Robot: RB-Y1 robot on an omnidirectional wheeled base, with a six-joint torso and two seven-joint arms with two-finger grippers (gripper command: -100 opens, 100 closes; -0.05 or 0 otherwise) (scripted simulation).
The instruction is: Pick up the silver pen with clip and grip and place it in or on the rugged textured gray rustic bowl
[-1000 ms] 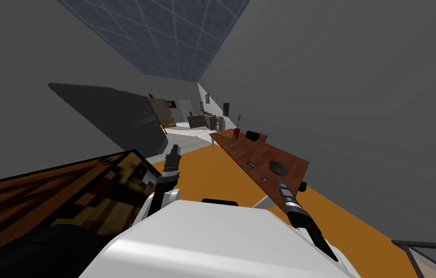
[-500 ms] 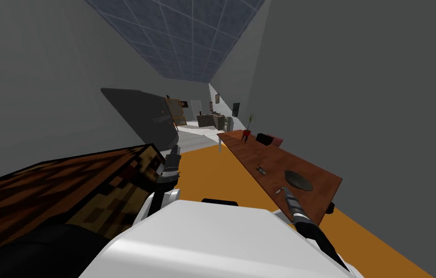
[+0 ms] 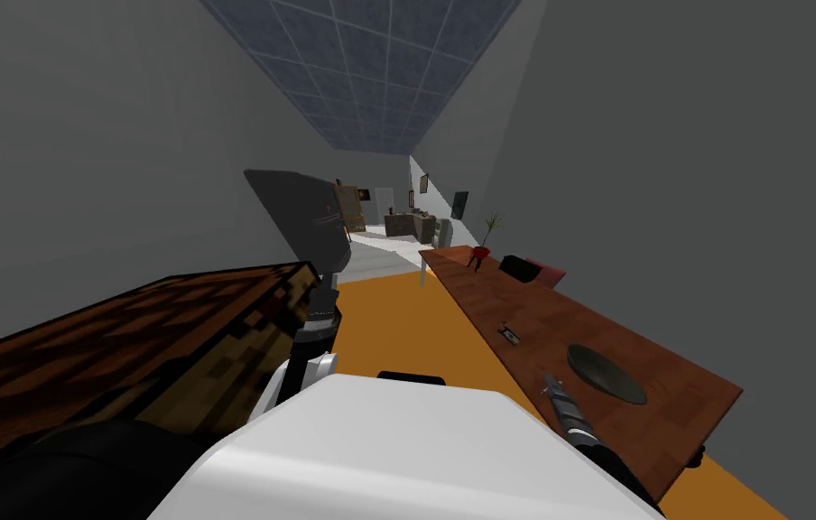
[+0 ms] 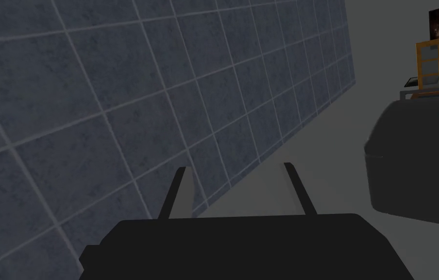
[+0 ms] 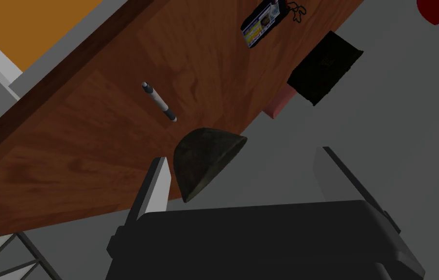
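The long brown wooden tabletop (image 3: 523, 311) runs along the grey wall with one end corner nearest me, so its things are best reached from the floor-side long edge. The dark grey bowl (image 5: 209, 158) sits near that end, toward the wall-side edge, mouth up and ready to receive. The right gripper (image 5: 247, 180) hangs above the tabletop with its fingers spread and nothing between them. It is aimed down at the bowl and pen, which I judge to be lining up for the pick, not yet a descent. The left gripper (image 4: 243, 189) is raised well apart from the tabletop, likewise released and empty, clear of the working arm. A card badge (image 5: 262, 22) lies further along the tabletop. The silver pen (image 5: 159, 102) lies flat between the bowl and the floor-side edge, near the bowl but not touching it.
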